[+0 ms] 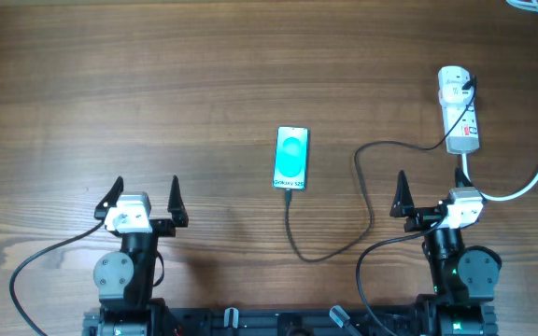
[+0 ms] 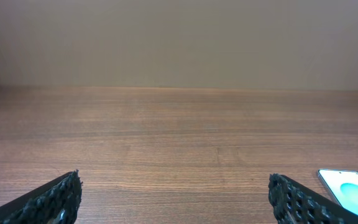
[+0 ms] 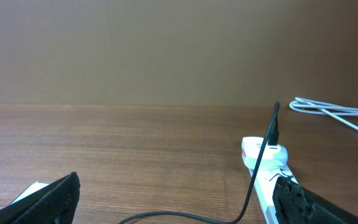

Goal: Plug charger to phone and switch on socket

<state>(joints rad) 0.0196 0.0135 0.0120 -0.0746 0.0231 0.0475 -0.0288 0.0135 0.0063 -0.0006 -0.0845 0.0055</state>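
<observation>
Left tool [image 1: 146,184]: jaws spread, empty, well left of the phone.
Phone [image 1: 291,158]: flat on the surface [image 1: 204,93] between the arms, long axis pointing away from the robot.
Charger [image 1: 288,210]: tip meets the phone's near end, but I cannot tell if it is seated.
Right tool [image 1: 432,187]: jaws spread, empty.
Socket [image 1: 459,117]: near, just ahead of the right tool, lengthwise away; the right arm is nearer.

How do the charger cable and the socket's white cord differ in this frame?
The charger is thin and black; the white cord is thicker and pale. The charger loops left from the adapter on the socket to the phone's near end; the white cord sweeps right and out of the picture's top. Both lie slack on the table.
</observation>
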